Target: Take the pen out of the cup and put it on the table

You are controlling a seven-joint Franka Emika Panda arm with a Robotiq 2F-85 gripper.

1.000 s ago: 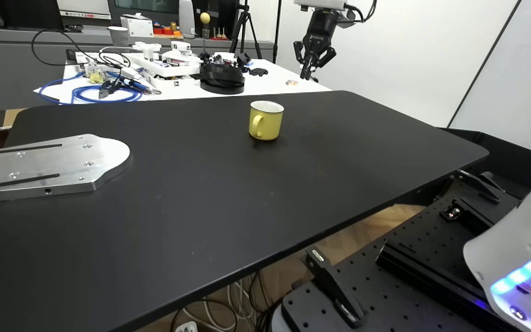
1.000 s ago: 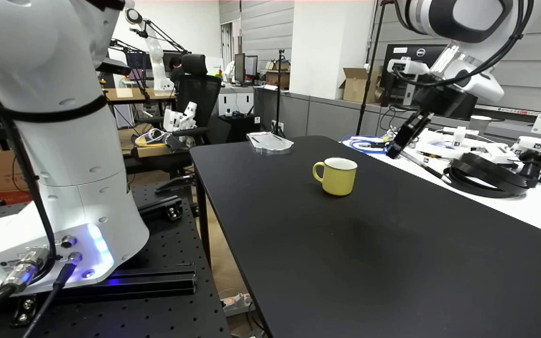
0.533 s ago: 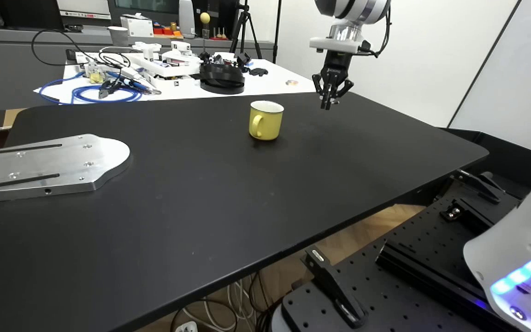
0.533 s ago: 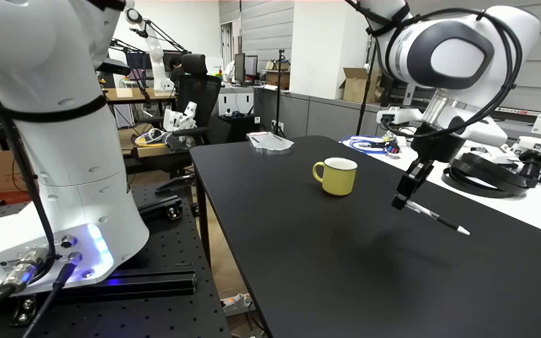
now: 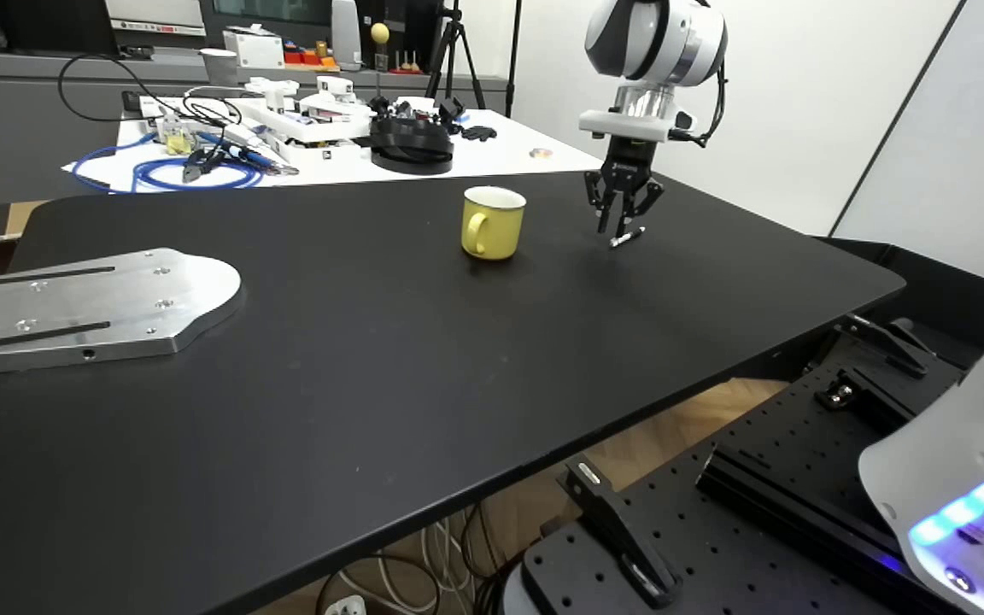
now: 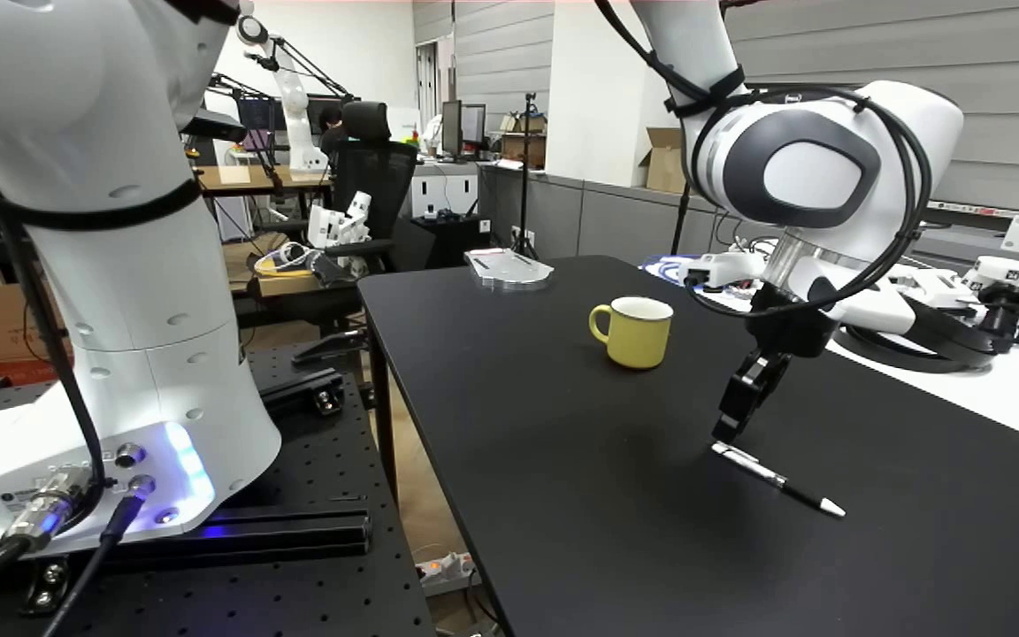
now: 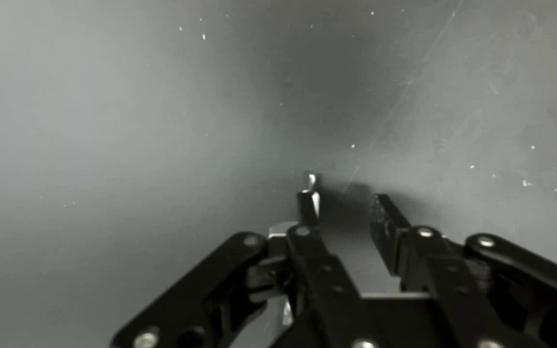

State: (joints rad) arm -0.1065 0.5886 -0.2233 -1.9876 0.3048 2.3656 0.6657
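Note:
The pen, silver-white and black with a pale tip, lies on the black table. In an exterior view it shows small beside the fingertips. My gripper points down just above the table, its fingers apart. In the wrist view the gap between the fingers holds nothing. The pen's end shows just past the left finger, which hides most of it. The yellow cup stands upright, apart from the gripper. It also shows in an exterior view, its pale inside partly visible.
A silver metal plate lies at one end of the black table. A white table with cables, white parts and a black round object stands beyond the far edge. The robot's white base stands on a perforated black platform.
My gripper has come down over the black table with the pen. Its fingers have parted and the pen now lies on the tabletop. The cup has not moved.

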